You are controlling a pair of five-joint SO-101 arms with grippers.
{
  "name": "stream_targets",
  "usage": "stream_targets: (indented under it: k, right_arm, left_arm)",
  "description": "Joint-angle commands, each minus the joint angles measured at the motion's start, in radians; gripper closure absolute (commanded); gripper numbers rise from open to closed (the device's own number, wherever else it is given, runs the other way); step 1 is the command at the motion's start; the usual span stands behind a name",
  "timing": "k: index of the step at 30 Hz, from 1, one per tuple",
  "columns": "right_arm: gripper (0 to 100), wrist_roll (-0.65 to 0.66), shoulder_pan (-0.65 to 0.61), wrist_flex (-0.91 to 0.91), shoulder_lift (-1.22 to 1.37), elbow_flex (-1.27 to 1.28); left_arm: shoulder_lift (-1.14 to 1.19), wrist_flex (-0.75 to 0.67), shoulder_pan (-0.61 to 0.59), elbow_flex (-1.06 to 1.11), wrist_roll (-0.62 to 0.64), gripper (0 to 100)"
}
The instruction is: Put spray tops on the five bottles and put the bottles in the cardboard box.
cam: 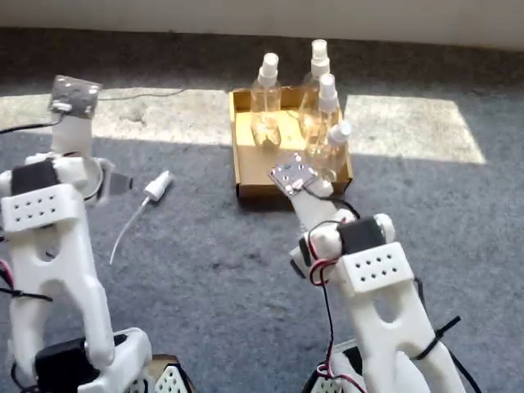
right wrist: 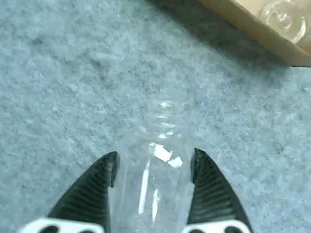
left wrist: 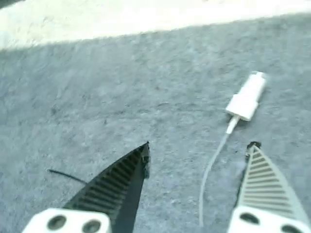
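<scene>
The last bottle, uncapped, is clamped in the right gripper, so next the left gripper, jaws spread, should pick the spray top lying near it.

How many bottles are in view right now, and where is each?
5. Four capped bottles stand in the cardboard box: rear left, rear right, middle right, front right. The fifth bottle, uncapped, is held in the right gripper.
</scene>
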Motion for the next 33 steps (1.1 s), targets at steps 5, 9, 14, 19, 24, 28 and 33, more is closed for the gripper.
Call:
stream_targets:
  k: [5, 9, 14, 19, 24, 28, 33]
  right_arm:
    - [99.5, 0.009, 0.015, -0.091, -0.163, 0.259]
    - [99.5, 0.009, 0.015, -0.130, -0.171, 0.263]
    - [99.5, 0.011, 0.015, -0.153, -0.171, 0.263]
    - [99.5, 0.011, 0.015, -0.153, -0.171, 0.263]
    - [99.5, 0.009, -0.008, -0.153, -0.171, 0.263]
    - [99.5, 0.008, -0.085, -0.148, -0.168, 0.265]
    - [99.5, -0.014, -0.101, -0.154, -0.171, 0.260]
  left_arm:
    - [0.375, 0.232, 0.283, -0.432, -0.009, 71]
    - [0.602, 0.285, 0.314, -0.618, -0.012, 71]
    - [0.829, 0.327, 0.288, -0.768, -0.066, 71]
    - [0.978, 0.325, 0.234, -0.839, -0.071, 73]
    - [1.064, 0.321, 0.232, -0.846, -0.114, 79]
    - [1.101, 0.319, 0.229, -0.851, -0.117, 79]
    - [1.055, 0.325, 0.228, -0.852, -0.114, 91]
